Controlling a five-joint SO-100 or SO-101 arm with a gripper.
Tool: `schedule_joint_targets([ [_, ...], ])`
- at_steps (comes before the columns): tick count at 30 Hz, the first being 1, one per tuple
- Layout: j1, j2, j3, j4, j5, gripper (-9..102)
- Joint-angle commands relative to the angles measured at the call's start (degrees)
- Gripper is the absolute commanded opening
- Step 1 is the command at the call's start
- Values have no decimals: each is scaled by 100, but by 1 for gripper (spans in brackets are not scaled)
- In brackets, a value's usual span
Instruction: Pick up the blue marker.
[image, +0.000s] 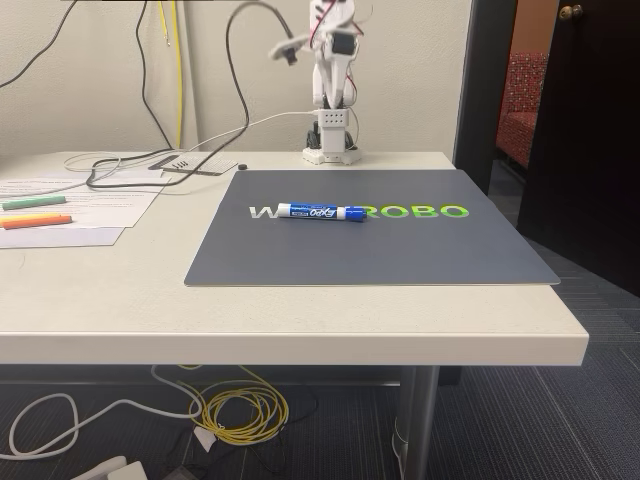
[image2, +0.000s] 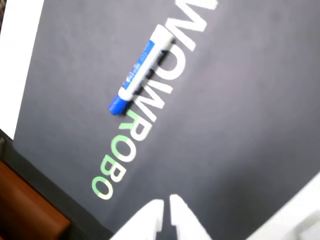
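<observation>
Jaws of the gripper (image2: 165, 205), white plastic, were nearly closed with a thin gap and held nothing, well apart from the marker (image2: 139, 71) in the wrist view. Marker (image: 320, 212), slim, blue-capped with a white barrel and an "EXPO" label, lay flat on a smooth grey mat (image: 370, 255) across the printed word ending "ROBO". Green pen (image: 34, 202) and orange pen (image: 36, 222) lay on papers (image: 100, 205) on the table (image: 300, 320).

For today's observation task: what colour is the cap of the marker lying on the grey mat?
Blue. The marker shows its cap best in the fixed view.
</observation>
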Motion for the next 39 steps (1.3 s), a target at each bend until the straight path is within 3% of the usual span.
schedule_joint_targets([
  [1,-9,-650,-1028,-70,-624,0],
  [13,123,-2153,-1116,-1213,-1178,4],
  [18,360,-2549,-1134,-721,-773,17],
  [26,413,-2997,-1063,-571,-114,18],
  [39,193,-3938,-1151,-1635,1248,28],
])
